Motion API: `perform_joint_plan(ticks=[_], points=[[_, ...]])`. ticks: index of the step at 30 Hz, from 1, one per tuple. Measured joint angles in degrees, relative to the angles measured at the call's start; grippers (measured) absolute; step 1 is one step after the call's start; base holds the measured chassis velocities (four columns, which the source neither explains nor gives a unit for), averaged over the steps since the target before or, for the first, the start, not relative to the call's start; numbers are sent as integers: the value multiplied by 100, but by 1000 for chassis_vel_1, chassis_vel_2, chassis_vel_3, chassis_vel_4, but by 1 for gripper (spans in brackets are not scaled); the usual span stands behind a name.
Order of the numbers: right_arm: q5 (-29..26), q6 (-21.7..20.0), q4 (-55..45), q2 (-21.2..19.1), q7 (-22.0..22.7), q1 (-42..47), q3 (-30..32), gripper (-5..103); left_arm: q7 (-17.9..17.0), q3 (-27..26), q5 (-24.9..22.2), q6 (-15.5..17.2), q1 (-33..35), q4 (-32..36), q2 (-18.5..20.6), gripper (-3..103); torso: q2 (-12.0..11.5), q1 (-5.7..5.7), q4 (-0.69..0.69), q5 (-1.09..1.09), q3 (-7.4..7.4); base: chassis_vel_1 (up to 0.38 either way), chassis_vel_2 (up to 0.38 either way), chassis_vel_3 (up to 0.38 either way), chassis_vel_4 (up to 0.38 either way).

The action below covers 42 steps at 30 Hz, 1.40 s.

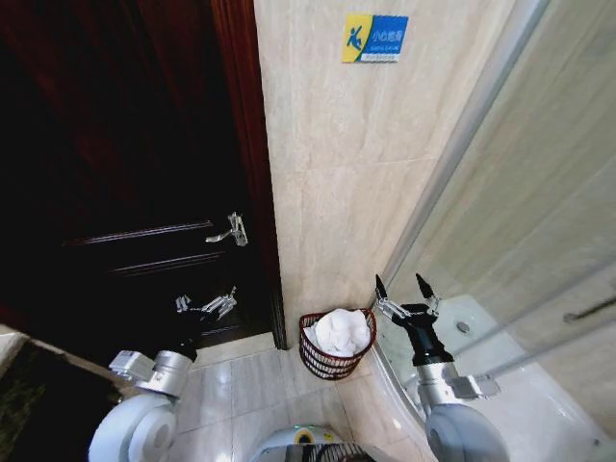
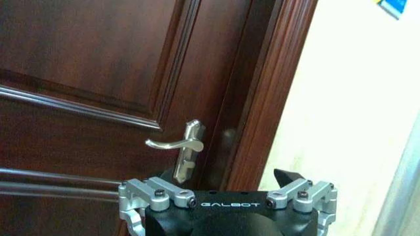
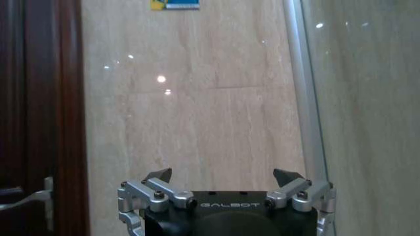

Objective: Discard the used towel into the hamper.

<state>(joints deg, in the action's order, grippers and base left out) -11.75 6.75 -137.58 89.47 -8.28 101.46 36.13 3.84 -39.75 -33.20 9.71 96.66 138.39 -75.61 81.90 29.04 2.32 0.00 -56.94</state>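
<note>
The tiled bathroom floor (image 1: 241,385) carries the hamper (image 1: 332,364) at the wall, between door and shower glass, with the white towel (image 1: 342,330) already inside. The right hand (image 1: 405,286) hovers beside it, fingers apart and empty; the left hand (image 1: 207,305), apparently apart too, waits by the door (image 1: 125,192). The task looks done; only withdrawing remains.

Head camera looks down, wrist cameras face forward — sharing door (image 1: 125,173), wall (image 1: 337,164)
</note>
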Motion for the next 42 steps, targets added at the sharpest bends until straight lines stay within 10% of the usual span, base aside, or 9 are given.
perform_joint_plan(ticks=[42], points=[[1,4,0,0,-1,-1,1,100,0,0,0,0,0,0,0,100,-1,3,-1,2,-1,41,26,8,13]])
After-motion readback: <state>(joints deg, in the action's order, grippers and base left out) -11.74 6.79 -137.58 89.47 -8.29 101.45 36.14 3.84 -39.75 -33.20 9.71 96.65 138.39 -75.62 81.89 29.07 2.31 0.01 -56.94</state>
